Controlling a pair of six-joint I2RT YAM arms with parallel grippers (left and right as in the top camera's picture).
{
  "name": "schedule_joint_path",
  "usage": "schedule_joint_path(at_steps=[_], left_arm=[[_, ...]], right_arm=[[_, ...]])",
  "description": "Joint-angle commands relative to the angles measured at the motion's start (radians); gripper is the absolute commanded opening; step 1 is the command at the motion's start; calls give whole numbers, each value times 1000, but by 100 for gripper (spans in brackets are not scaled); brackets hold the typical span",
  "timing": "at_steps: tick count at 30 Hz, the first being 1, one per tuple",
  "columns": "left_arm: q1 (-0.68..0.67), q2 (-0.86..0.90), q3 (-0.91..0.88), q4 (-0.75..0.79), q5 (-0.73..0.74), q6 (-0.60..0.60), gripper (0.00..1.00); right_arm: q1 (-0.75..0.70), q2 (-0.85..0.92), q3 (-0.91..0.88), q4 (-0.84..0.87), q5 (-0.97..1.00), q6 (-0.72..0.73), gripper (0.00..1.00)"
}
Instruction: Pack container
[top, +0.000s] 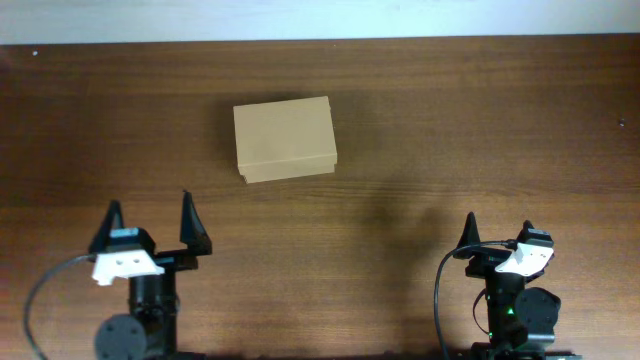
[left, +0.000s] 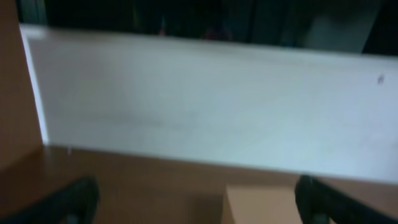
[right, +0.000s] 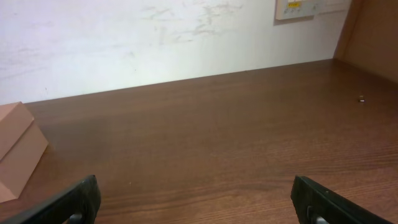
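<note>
The container (top: 285, 138) is a plain tan cardboard box, lid down, lying on the dark wood table a little left of centre toward the back. My left gripper (top: 153, 220) stands open near the front left, well short of the box. In the blurred left wrist view the container (left: 261, 206) shows low between the spread fingers (left: 320, 202). My right gripper (top: 497, 228) is open at the front right with nothing between its fingers. In the right wrist view the container (right: 17, 149) sits at the far left edge, and only bare wood lies beyond the fingertips (right: 317, 202).
A white wall (right: 155, 43) runs along the table's back edge, with a small wall panel (right: 297, 8) at upper right. A brown side panel (left: 15, 93) stands at the left. Black cables (top: 40, 290) trail from both grippers at the front.
</note>
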Motion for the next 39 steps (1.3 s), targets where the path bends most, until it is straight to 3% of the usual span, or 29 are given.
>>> schedule_joint_path(at_steps=[1, 11, 23, 39], left_arm=[[2, -63, -123, 63, -39, 1, 100], [26, -185, -339, 136, -55, 1, 100], [100, -185, -338, -34, -56, 1, 100], [100, -185, -338, -37, -56, 1, 100]], right_arm=[[5, -10, -10, 2, 16, 1, 99], [5, -10, -10, 2, 16, 1, 99], [5, -10, -10, 2, 16, 1, 99], [5, -10, -10, 2, 16, 1, 99]])
